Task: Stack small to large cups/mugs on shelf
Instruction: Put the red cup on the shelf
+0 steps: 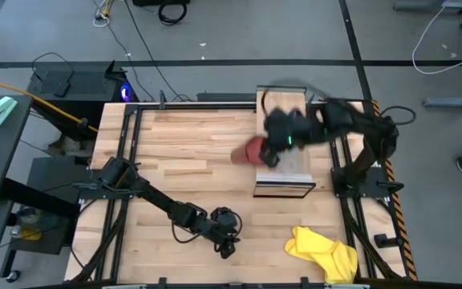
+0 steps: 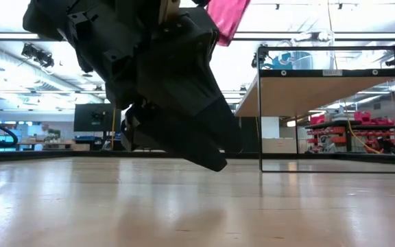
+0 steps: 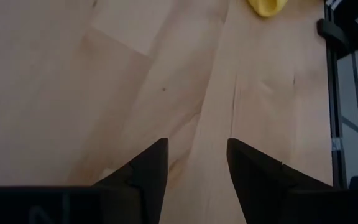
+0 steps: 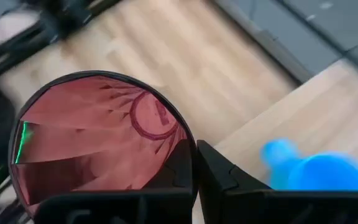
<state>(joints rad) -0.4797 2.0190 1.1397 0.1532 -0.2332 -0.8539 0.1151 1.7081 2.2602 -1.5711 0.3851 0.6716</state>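
My right gripper is shut on the dark red tumbler, which is above the left edge of the light wood shelf. In the low view the tumbler is higher than the shelf top. The bright blue mug stands on the shelf close beside my right gripper. The small clear cup is on the shelf. My left gripper is open and empty just above the tabletop near the front edge; it also shows in its wrist view and in the low view. My right gripper pinches the tumbler's wall at the rim, with one finger inside the mouth and the other finger outside. The tumbler is lifted clear and tipped onto its side, its open mouth toward the wrist and its base toward the table's left.
A yellow cloth lies at the front right of the slatted tabletop; it also shows in the left wrist view. Black frame rails run along the table's left and right sides.
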